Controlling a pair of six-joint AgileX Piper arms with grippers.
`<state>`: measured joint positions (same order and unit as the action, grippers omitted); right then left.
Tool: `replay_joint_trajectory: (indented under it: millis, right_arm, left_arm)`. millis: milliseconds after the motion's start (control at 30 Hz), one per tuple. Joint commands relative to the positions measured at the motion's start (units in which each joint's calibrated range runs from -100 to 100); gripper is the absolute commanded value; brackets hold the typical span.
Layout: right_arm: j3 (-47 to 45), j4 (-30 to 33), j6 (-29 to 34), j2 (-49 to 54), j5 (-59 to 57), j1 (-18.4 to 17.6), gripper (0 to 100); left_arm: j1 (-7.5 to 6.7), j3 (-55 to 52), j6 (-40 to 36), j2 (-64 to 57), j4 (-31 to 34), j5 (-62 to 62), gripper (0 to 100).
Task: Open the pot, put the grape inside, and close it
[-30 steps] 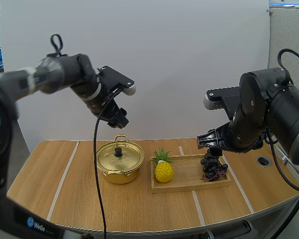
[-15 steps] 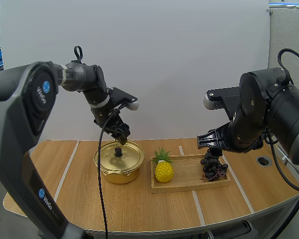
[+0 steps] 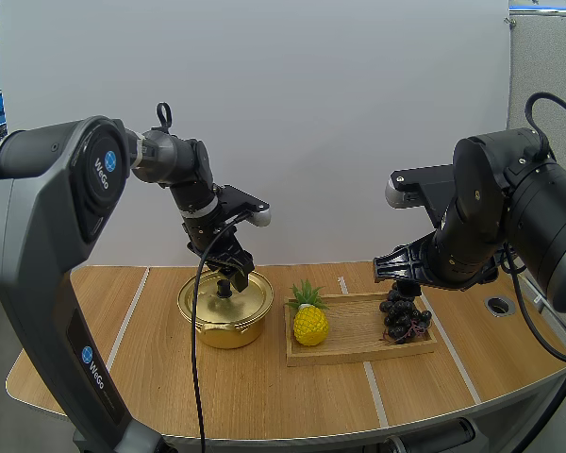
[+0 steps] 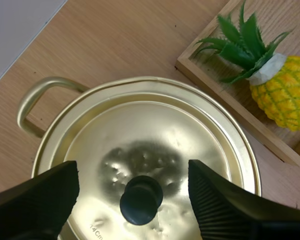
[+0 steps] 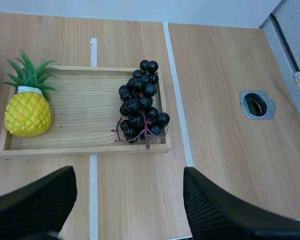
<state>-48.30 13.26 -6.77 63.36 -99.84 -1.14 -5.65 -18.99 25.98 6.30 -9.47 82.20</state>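
Note:
A gold pot (image 3: 224, 310) with its lid (image 4: 140, 145) on stands left of centre on the table. My left gripper (image 3: 228, 273) hangs open just above the lid's black knob (image 4: 141, 200), one finger on each side of it and neither touching. A dark bunch of grapes (image 3: 404, 313) lies at the right end of the wooden tray (image 3: 358, 351); the right wrist view has the bunch (image 5: 141, 101) below the camera. My right gripper (image 3: 399, 276) hovers open above the grapes, holding nothing.
A yellow toy pineapple (image 3: 309, 319) stands at the tray's left end, close to the pot. A round metal grommet (image 5: 257, 104) sits in the tabletop right of the tray. Bare wood lies in front of pot and tray.
My left gripper came down from well above the pot to just over the lid's knob. The right arm stayed still.

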Motion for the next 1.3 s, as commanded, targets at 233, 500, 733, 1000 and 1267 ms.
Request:
replay_joint_trajectory:
  millis: [233, 500, 733, 1000, 1267]
  right_arm:
    - [0.4, 0.4, 0.1, 0.0, -0.2, 0.3, 100]
    - [0.4, 0.4, 0.1, 0.0, -0.2, 0.3, 100]
    - [0.4, 0.4, 0.1, 0.0, -0.2, 0.3, 100]
    - [0.4, 0.4, 0.1, 0.0, -0.2, 0.3, 100]
    - [0.4, 0.4, 0.1, 0.0, -0.2, 0.3, 100]
  left_arm:
    - [-0.18, 0.5, -0.5, 1.0, 1.6, 1.0, 100]
    - [-0.18, 0.5, -1.2, 3.2, 1.9, 1.3, 100]
    - [-0.18, 0.5, -1.2, 3.4, 1.9, 3.2, 100]
    - [-0.18, 0.5, -1.2, 3.4, 1.9, 7.9, 19]
    - [-0.18, 0.5, -1.5, 3.1, 1.9, 7.9, 0]
